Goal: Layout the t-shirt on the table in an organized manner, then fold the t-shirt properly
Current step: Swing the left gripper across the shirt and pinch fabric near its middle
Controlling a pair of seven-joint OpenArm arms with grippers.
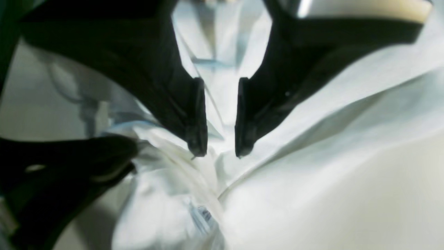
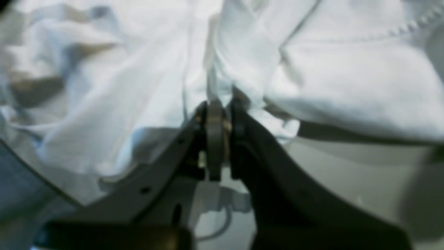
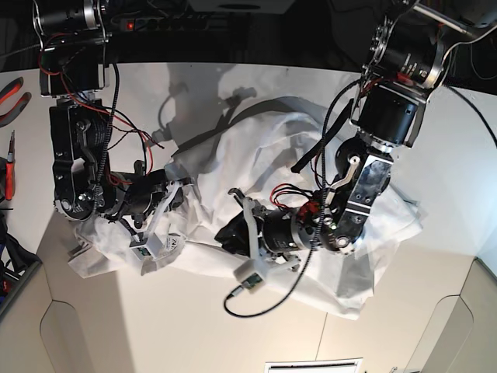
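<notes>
White cotton: one t-shirt [image 3: 256, 148], crumpled, long axis across table [image 3: 194, 326]. Two tools: right tool [image 2: 218, 104] clenched on fabric; left tool [image 1: 221, 152] parted over fabric.

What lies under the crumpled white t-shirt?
The off-white table shows around the t-shirt; whatever lies beneath its bunched folds is covered and cannot be seen.
</notes>
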